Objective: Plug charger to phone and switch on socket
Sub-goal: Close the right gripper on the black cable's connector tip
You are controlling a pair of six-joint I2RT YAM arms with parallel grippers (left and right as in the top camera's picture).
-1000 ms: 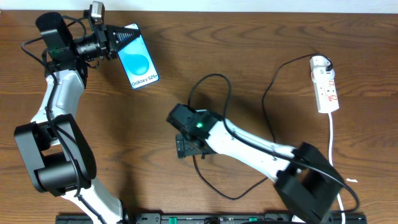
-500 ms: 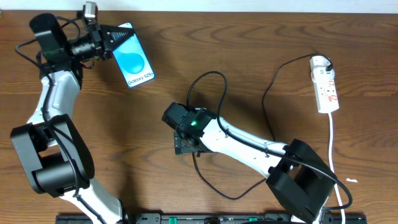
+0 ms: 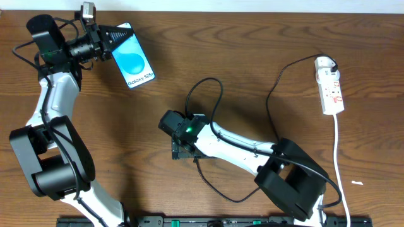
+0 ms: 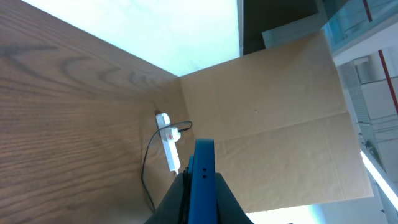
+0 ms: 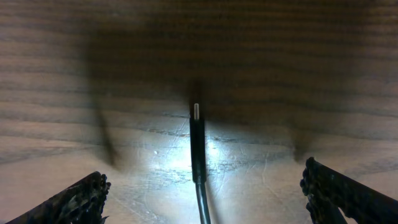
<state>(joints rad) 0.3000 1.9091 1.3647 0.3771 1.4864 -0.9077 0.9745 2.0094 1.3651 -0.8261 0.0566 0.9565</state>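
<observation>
The phone [image 3: 134,62], blue screen up, is tilted at the back left, and my left gripper [image 3: 117,36] is shut on its upper end. In the left wrist view the phone [image 4: 203,177] shows edge-on between the black fingers. The charger, a thin black cable [image 3: 218,85], loops across the middle of the table. Its plug [image 5: 197,146] lies flat on the wood, silver tip pointing away. My right gripper [image 3: 181,149] hangs over the plug and stands open, one finger [image 5: 71,202] far out on each side, touching nothing. At the right edge lies the white socket [image 3: 331,88].
The socket's white cord [image 3: 338,151] runs down the right side toward the front edge. The black cable also curves up to the socket's top end. A cardboard wall [image 4: 280,124] stands behind the table in the left wrist view, where the socket [image 4: 169,144] is also visible.
My right gripper has slid left and slightly forward, staying open over the cable end. The left gripper with the phone has shifted a little toward the back left.
</observation>
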